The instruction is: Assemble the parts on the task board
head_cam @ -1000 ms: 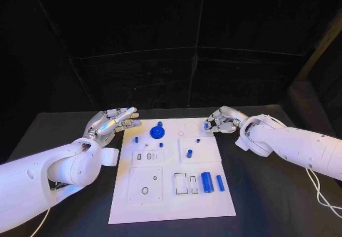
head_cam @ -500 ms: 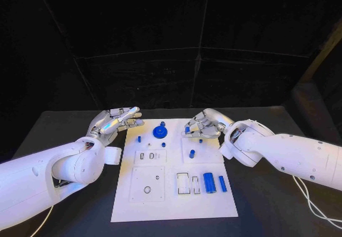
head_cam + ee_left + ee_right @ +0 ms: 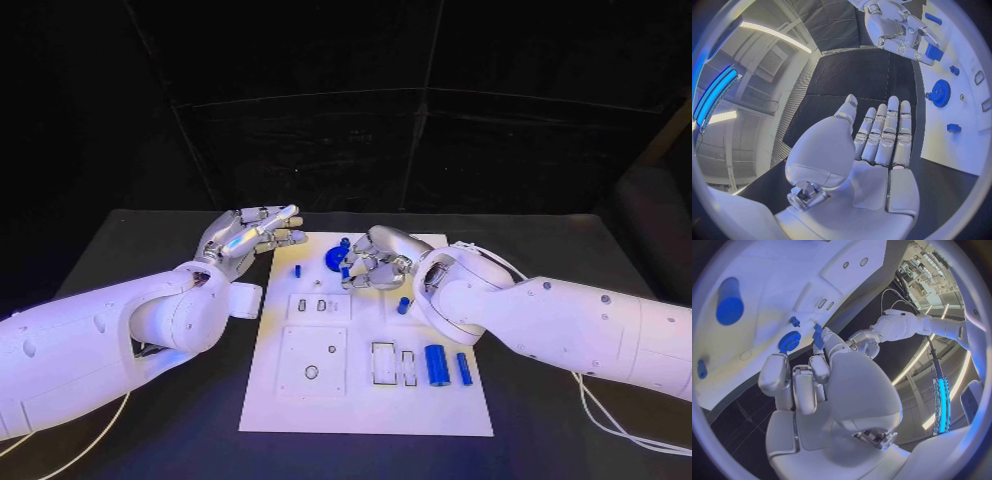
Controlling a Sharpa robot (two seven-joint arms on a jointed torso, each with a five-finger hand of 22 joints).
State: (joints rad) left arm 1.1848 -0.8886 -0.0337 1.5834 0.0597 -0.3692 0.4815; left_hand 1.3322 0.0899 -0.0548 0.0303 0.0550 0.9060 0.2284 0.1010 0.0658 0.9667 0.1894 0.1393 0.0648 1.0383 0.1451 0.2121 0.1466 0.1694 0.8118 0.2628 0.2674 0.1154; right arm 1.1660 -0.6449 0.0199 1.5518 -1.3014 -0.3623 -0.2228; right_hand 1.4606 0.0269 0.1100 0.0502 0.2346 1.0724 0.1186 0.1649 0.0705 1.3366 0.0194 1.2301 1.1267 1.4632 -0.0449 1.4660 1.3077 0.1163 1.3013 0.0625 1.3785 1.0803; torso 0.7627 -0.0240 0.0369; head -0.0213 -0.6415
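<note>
Black table [image 3: 130, 240] under a dark backdrop carries the white task board [image 3: 361, 400], which lies lengthwise in the middle, running from the near edge toward the far side. Small blue parts sit on it. A blue gear [image 3: 336, 258] rests near the board's far end, with a small blue peg [image 3: 297, 270] to its left. Toward the near right, a thick blue cylinder [image 3: 436, 365] lies beside a thinner blue cylinder [image 3: 463, 368]. Another short blue piece [image 3: 404, 305] stands just left of the right forearm.

Over the far part of the board, immediately right of the gear, the right robot hand [image 3: 372, 268] has its fingers curled in. The right wrist view shows a narrow blue part [image 3: 817, 335] at its fingertips, seemingly pinched there well above the board, close to the gear [image 3: 789, 341].

At the board's far left corner, the left robot hand [image 3: 254, 232] hovers over the table just off the board's edge. Its fingers are stretched out side by side and hold nothing, as the left wrist view [image 3: 879, 140] makes plain, with the gear [image 3: 940, 93] ahead of them on the board.
</note>
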